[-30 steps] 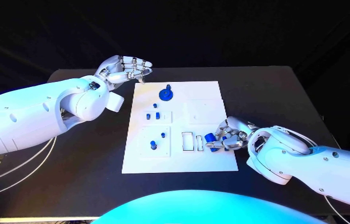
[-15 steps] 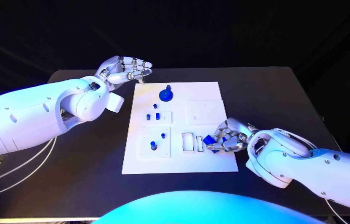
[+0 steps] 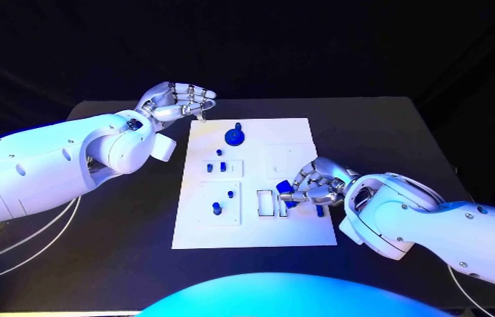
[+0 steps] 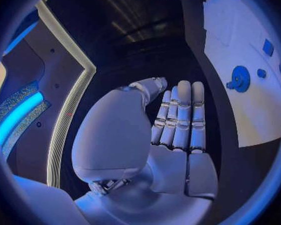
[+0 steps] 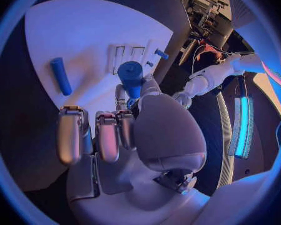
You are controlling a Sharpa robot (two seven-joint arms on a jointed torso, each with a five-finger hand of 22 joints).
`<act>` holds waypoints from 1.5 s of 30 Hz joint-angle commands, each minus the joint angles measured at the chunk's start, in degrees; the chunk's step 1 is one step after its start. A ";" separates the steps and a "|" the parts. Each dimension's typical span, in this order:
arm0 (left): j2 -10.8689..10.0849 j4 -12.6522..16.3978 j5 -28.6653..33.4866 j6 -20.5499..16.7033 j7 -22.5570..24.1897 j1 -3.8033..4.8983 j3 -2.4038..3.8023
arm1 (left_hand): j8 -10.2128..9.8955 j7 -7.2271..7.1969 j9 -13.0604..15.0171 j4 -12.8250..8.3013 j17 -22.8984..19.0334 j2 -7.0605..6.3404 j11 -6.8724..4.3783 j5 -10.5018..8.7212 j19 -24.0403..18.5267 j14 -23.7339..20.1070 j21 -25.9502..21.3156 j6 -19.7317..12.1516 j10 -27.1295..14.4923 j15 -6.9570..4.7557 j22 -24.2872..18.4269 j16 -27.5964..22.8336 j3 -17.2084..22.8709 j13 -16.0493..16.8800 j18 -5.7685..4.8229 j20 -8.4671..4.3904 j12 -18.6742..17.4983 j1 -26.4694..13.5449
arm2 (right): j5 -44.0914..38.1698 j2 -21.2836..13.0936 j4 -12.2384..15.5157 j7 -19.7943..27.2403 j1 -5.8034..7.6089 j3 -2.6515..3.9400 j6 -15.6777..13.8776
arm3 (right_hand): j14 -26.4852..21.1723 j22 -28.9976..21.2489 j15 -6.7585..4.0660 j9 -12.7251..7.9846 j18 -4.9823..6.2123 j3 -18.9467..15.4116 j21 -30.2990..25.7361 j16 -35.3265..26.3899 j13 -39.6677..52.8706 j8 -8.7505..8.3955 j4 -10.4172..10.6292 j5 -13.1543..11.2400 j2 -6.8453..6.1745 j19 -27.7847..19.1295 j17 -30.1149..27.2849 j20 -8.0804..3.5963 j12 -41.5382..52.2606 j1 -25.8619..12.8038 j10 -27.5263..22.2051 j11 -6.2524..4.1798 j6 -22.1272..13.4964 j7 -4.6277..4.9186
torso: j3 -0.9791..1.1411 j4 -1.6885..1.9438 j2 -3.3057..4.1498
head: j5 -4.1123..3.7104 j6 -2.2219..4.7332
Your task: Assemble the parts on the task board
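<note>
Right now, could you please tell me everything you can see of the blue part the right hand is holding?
The blue part is a short, smooth, plastic-looking cylinder with a flat end. The right hand pinches it between fingertips, its free end sticking out beyond them. It is held over the task board, near the small slots at the board's right half. Whether it touches the board cannot be told.

You see a white task board [image 3: 294,227] on a black table [image 3: 392,131], blue parts [image 3: 235,134] on it, and silver hands [image 3: 177,101] on white arms [image 3: 62,159].
</note>
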 commanded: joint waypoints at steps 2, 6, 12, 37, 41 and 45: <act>0.16 0.06 0.25 1.10 0.30 0.02 0.03 | 0.23 0.07 -0.08 -0.04 -0.05 0.15 -0.05 0.21 -0.11 -0.30 -0.34 -0.31 -0.31 0.03 -0.05 -0.16 -0.27 -0.05 0.76 0.12 0.25 -0.36 | 3.35 1.60 -0.93 -0.20 -0.17 0.01 4.08 | 5.10 12.38 -0.28 0.70 -1.00 -0.49 -0.05 0.20 6.46 1.56 0.03 0.05 0.81 2.70 10.26 -0.47 0.10 -0.20 0.85 -0.52 1.32 -1.26 | 0.00 0.08 0.06 | 0.27 0.05; 0.17 0.06 0.25 1.14 0.28 0.02 0.03 | 0.23 0.07 -0.08 -0.04 -0.05 0.15 -0.05 0.21 -0.11 -0.30 -0.34 -0.31 -0.31 0.03 -0.05 -0.16 -0.27 -0.05 0.76 0.12 0.25 -0.36 | 3.63 3.11 -1.79 -0.30 -0.53 -0.01 4.89 | 5.11 12.37 -0.29 0.72 -1.00 -0.79 -0.09 0.21 6.50 1.64 0.03 0.06 1.14 2.68 10.31 -0.48 0.06 -0.65 0.87 -0.52 1.29 -1.26 | 0.01 0.03 0.08 | 0.52 -0.09; 0.18 0.10 0.25 1.24 0.23 0.02 0.03 | 0.27 0.07 -0.09 -0.05 -0.07 0.15 -0.04 0.21 -0.12 -0.35 -0.38 -0.31 -0.37 0.04 -0.06 -0.17 -0.29 -0.07 0.76 0.13 0.29 -0.38 | 3.26 5.55 -3.43 -0.87 -0.93 -0.05 5.47 | 5.11 12.34 -0.29 0.75 -0.98 -1.22 -0.18 0.21 6.79 1.78 0.03 0.05 1.58 2.64 10.31 -0.50 0.19 -1.27 1.04 -0.52 1.29 -1.27 | 0.02 0.02 0.07 | 0.64 -0.10; 0.05 0.20 0.25 1.44 0.05 0.03 0.03 | 0.31 0.08 -0.11 -0.01 -0.09 0.21 -0.03 0.22 -0.13 -0.38 -0.43 -0.31 -0.41 0.06 -0.08 -0.16 -0.30 -0.08 0.75 0.15 0.36 -0.44 | -0.89 9.30 -8.19 -2.03 -1.03 -0.07 4.09 | 5.06 12.16 -0.30 1.00 -0.85 -3.89 -0.86 0.10 7.04 2.44 0.03 0.02 1.51 2.39 10.08 -0.50 0.03 -3.55 1.08 -0.53 1.06 -1.29 | 0.07 0.08 0.13 | 0.99 -0.30; 0.01 0.20 0.25 1.44 0.03 0.03 0.03 | 0.31 0.08 -0.11 -0.01 -0.09 0.21 -0.03 0.22 -0.13 -0.38 -0.43 -0.31 -0.41 0.06 -0.08 -0.16 -0.30 -0.08 0.75 0.15 0.36 -0.44 | -1.89 9.45 -8.57 -2.16 -1.00 -0.08 3.35 | 5.08 12.21 -0.30 1.02 -0.89 -4.01 -0.66 0.14 7.27 2.53 0.04 0.05 1.67 2.45 10.20 -0.51 0.18 -3.74 1.22 -0.54 1.10 -1.31 | 0.07 0.05 0.12 | 1.15 -0.34; -0.03 0.21 0.25 1.43 0.00 0.03 0.03 | 0.31 0.08 -0.11 -0.01 -0.09 0.21 -0.03 0.22 -0.13 -0.38 -0.43 -0.31 -0.41 0.06 -0.08 -0.16 -0.30 -0.08 0.75 0.15 0.36 -0.44 | -2.31 9.60 -8.65 -2.20 -0.98 -0.08 3.45 | 5.08 12.21 -0.32 1.08 -0.88 -4.49 -0.67 0.14 7.25 2.68 0.06 0.05 1.72 2.45 10.21 -0.51 0.11 -4.30 1.20 -0.56 1.10 -1.33 | 0.09 -0.04 0.12 | 1.19 -0.35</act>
